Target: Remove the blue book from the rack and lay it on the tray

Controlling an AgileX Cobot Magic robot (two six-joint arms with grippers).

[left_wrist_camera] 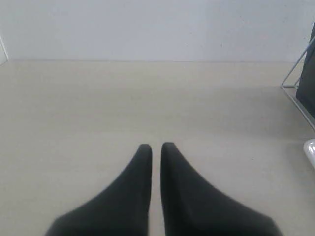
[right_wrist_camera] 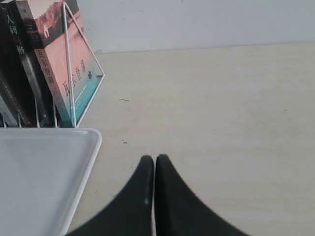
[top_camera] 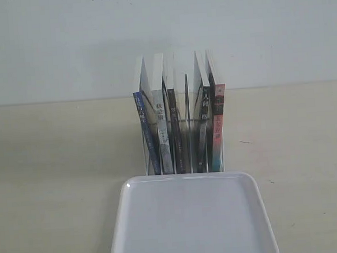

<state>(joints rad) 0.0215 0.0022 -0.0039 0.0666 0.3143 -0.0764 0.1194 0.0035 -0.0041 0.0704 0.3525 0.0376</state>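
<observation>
The blue book stands upright in the leftmost slot of the clear rack, its blue spine with white characters facing the exterior camera. The white tray lies flat just in front of the rack. Neither gripper shows in the exterior view. My left gripper hovers over bare table left of the rack, its dark fingers nearly touching with nothing between them. My right gripper is shut and empty, over the table beside the tray's right rim. Both wrist views miss the blue book.
More books fill the rack: a grey-spined one, two dark ones and a red-and-teal one, also near the right gripper. One slot in the middle holds no book. A white wall stands behind the beige table.
</observation>
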